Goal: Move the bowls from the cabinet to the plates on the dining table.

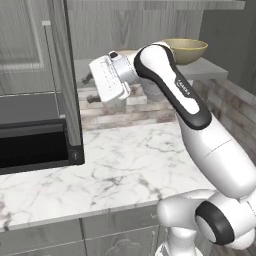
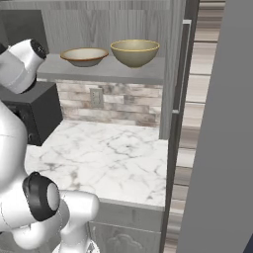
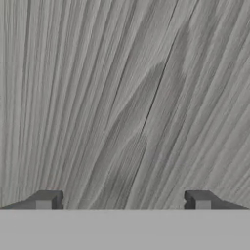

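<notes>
Grey wood-grain panelling faces the claw (image 3: 123, 200) in the hand view, close up; the two dark fingertips (image 3: 45, 200) stand wide apart at the bottom edge with nothing between them, so the claw is open and empty.

In the right base view, two bowls rest on the plain grey shelf (image 2: 123, 73) of the cabinet (image 2: 180, 69). The deeper bowl (image 2: 135, 52) sits to the right, upright. The shallower bowl (image 2: 84, 56) sits just beside it to the left, also upright; whether the two rims touch cannot be told.

In the left base view, the deeper bowl (image 1: 186, 50) shows on the shelf (image 1: 210, 70) behind the arm's upper link. The white hand (image 1: 111, 77) is raised at shelf level, to the left of that bowl and apart from it.

Below the shelf, a white marble bench (image 2: 108, 158) with grey veins runs in front of a brick-patterned wall (image 2: 123, 106). A black appliance (image 1: 35, 135) stands on the bench (image 1: 125, 165) at the left.
</notes>
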Tool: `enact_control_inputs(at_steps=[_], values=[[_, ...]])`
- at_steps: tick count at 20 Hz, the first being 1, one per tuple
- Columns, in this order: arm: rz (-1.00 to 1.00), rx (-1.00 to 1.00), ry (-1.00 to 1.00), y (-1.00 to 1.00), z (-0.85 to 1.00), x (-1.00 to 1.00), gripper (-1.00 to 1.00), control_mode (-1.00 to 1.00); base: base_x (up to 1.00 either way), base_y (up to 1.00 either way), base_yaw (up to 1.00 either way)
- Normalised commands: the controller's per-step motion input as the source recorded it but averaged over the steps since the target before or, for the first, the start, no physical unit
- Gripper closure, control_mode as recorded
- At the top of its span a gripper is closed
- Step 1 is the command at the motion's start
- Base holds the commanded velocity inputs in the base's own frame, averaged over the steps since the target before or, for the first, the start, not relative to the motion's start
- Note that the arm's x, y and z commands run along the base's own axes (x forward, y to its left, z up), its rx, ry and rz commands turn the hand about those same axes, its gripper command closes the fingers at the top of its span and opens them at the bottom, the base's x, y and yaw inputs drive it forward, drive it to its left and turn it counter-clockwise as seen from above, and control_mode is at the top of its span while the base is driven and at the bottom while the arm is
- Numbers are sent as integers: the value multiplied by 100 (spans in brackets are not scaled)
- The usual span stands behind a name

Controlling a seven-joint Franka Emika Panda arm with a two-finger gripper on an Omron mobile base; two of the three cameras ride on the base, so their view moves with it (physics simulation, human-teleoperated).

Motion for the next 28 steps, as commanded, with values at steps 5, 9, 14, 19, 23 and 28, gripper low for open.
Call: enact_control_inputs(at_steps=[5,9,14,19,23,28], values=[[-23,-8,0,-33,0,0,-100,-100,0,0,0],[-20,-4,2,-42,3,0,-100,-100,0,0,0],[-15,-4,0,-44,0,0,-100,-100,0,0,0],[-12,-3,0,-47,0,0,-100,-100,0,0,0],[-13,-2,-1,-49,0,-1,-100,-100,0,0,0],[-19,-1,0,-42,0,0,-100,-100,0,0,0]])
